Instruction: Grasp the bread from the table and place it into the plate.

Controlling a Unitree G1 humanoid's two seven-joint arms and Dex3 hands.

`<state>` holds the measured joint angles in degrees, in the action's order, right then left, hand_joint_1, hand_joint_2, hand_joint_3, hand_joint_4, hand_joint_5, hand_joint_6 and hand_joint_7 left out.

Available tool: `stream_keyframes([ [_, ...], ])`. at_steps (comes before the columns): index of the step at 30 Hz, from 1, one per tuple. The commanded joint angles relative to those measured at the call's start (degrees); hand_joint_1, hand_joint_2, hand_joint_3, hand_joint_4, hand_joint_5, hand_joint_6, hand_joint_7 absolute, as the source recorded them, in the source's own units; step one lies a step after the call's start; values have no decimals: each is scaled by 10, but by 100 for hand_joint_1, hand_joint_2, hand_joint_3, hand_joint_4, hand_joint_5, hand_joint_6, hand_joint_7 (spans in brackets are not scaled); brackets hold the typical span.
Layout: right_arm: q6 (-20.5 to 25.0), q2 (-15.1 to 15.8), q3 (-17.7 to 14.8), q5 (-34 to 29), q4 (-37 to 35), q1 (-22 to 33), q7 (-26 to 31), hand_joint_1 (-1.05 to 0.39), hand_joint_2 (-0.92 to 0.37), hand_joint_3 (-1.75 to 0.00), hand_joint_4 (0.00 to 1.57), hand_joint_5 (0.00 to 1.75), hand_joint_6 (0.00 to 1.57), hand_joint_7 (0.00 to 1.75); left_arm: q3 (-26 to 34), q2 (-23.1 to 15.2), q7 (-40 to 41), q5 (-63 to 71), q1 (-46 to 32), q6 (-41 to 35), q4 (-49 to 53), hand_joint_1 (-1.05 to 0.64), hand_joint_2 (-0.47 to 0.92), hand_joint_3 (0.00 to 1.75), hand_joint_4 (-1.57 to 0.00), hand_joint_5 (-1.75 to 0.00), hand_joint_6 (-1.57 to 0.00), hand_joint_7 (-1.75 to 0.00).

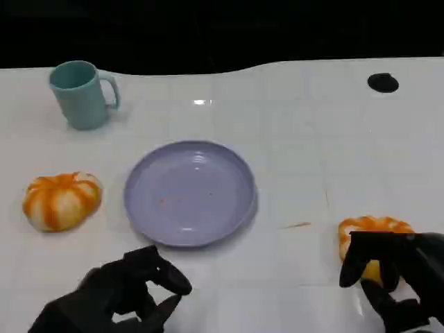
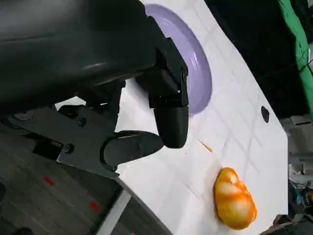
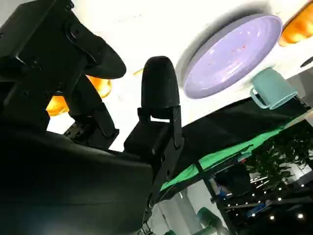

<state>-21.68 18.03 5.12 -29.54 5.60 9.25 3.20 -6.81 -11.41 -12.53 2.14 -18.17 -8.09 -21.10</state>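
Two orange-and-white breads lie on the white table. One bread [image 1: 61,201] sits to the left of the lavender plate [image 1: 191,193], untouched. The other bread [image 1: 374,227] [image 2: 234,198] lies to the right of the plate, and my right hand [image 1: 399,274] hovers over its near side with fingers nearly closed in front of it, not closed on it. In the right wrist view this bread [image 3: 100,87] shows between the black fingers [image 3: 159,88]. My left hand [image 1: 118,295] [image 2: 146,98] hovers near the table's front edge, below the plate [image 2: 198,73], loosely curled and holding nothing.
A teal mug [image 1: 82,94] [image 3: 274,88] stands at the back left. A black round spot [image 1: 383,82] lies at the back right, and a small orange mark [image 1: 298,225] sits between the plate [image 3: 230,54] and the right bread.
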Motion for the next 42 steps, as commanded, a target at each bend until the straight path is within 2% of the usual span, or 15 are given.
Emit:
stream_keyframes([
  [1, 0, 6, -2, 5, 0, -1, -1, 6, -15, -143, 93, 175, 92, 124, 2, -4, 1, 4, 0, 1, -2, -27, 85, 58, -65, -175, -63, -129],
  [23, -1, 9, -4, 8, 2, 1, -5, 5, -16, -144, 93, 175, 92, 124, 3, -4, 0, 1, -6, 4, -7, -27, 84, 59, -65, -175, -64, -129],
  [27, 26, 11, -7, 5, 21, 3, -23, 3, -20, -137, 90, 174, 89, 119, 3, -5, 0, 2, -7, 2, -10, -27, 84, 59, -65, -175, -63, -129],
  [30, 53, 13, -10, 4, 41, 5, -41, 1, -27, -118, 87, 164, 91, 96, 2, -5, 0, 3, -8, 4, -10, -28, 84, 59, -64, -175, -63, -129],
  [34, 88, 19, -10, -16, 73, 8, -58, -1, -35, -92, 89, 124, 100, 55, 2, -5, 1, 3, -8, -1, -12, -28, 83, 60, -64, -175, -64, -129],
  [37, 105, 25, -9, -40, 92, 9, -62, -5, -38, -80, 88, 105, 102, 38, 2, -5, 0, 3, -7, 4, -10, -27, 83, 60, -64, -175, -64, -129],
  [40, 123, 37, -6, -75, 112, 8, -71, -10, -41, -69, 82, 96, 100, 26, 0, -6, 2, 9, -4, -1, -11, -28, 83, 60, -65, -175, -64, -129],
  [42, 133, 46, -3, -106, 127, 9, -75, -15, -50, -50, 79, 84, 98, 14, 0, -6, 2, 10, -3, -3, -12, -28, 83, 60, -65, -175, -64, -129],
])
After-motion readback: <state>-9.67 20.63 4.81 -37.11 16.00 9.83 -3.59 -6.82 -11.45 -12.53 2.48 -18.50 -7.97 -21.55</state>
